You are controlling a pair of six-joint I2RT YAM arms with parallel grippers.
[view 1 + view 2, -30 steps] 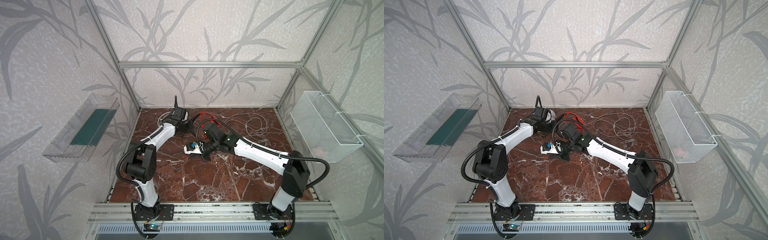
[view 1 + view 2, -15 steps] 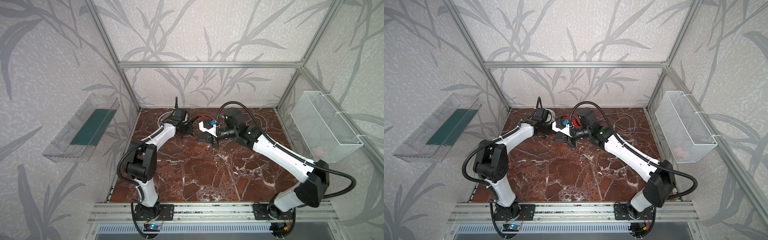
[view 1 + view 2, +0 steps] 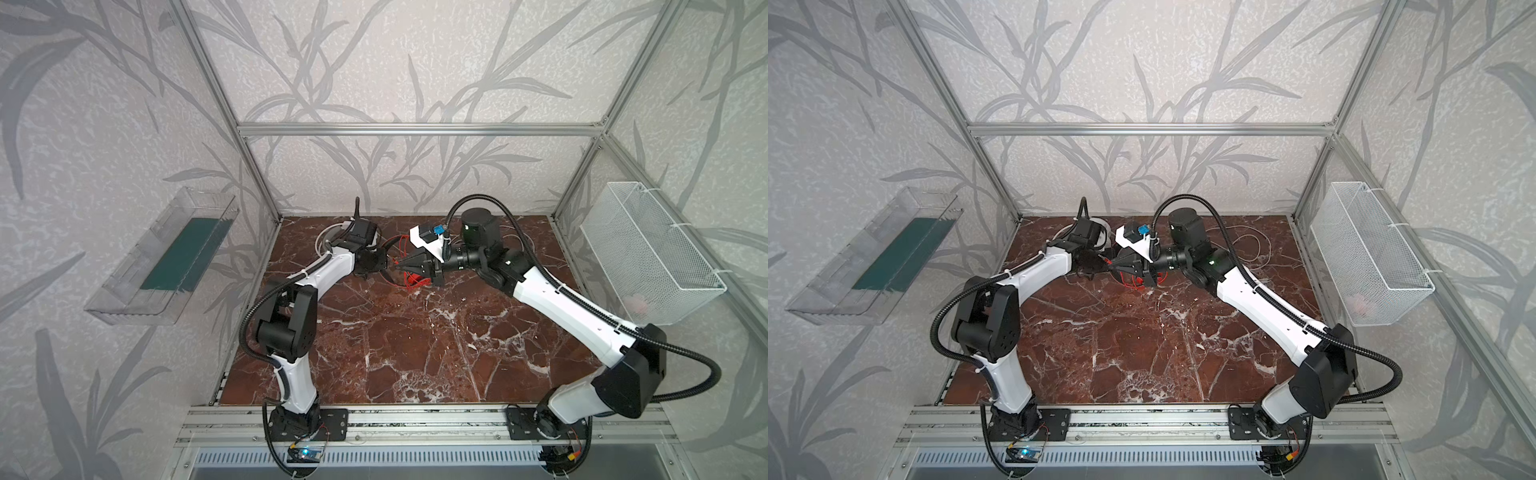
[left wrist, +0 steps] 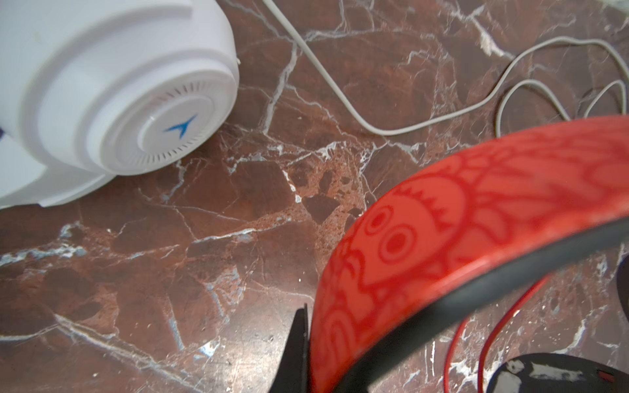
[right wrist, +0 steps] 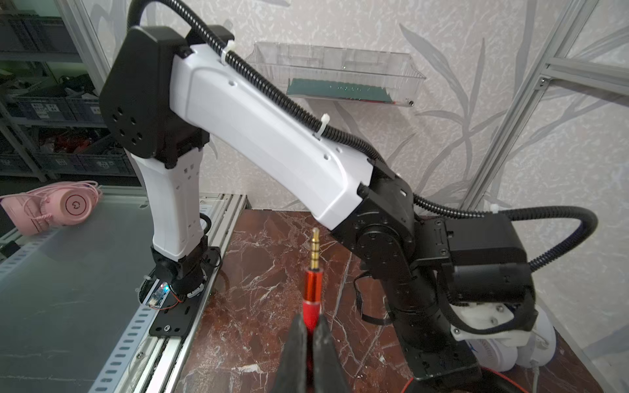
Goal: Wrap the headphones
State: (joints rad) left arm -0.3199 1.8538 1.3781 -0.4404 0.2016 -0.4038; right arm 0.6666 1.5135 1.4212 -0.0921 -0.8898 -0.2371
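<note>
The red headphones (image 4: 476, 211), with a patterned red band and black inner lining, sit at the back of the marble table (image 3: 415, 353). My left gripper (image 3: 383, 263) is shut on that band; one black finger (image 4: 299, 343) shows against it. The thin red cable (image 3: 411, 283) hangs in loops below. My right gripper (image 5: 309, 326) is shut on the red plug (image 5: 313, 272), whose gold tip points toward the left arm. In both top views the two grippers nearly meet tip to tip. The white headphones (image 4: 119, 92) lie behind the left gripper, and their white cable (image 3: 1246, 241) trails across the back.
A wire basket (image 3: 648, 253) hangs on the right wall and a clear tray (image 3: 166, 257) on the left wall. The left arm (image 5: 272, 129) fills the space ahead of the plug. A pink headset (image 5: 51, 204) lies outside the frame.
My right gripper has lifted from the middle of the table and swung back toward the left gripper, carrying the red plug. The left arm has held still on the band.
</note>
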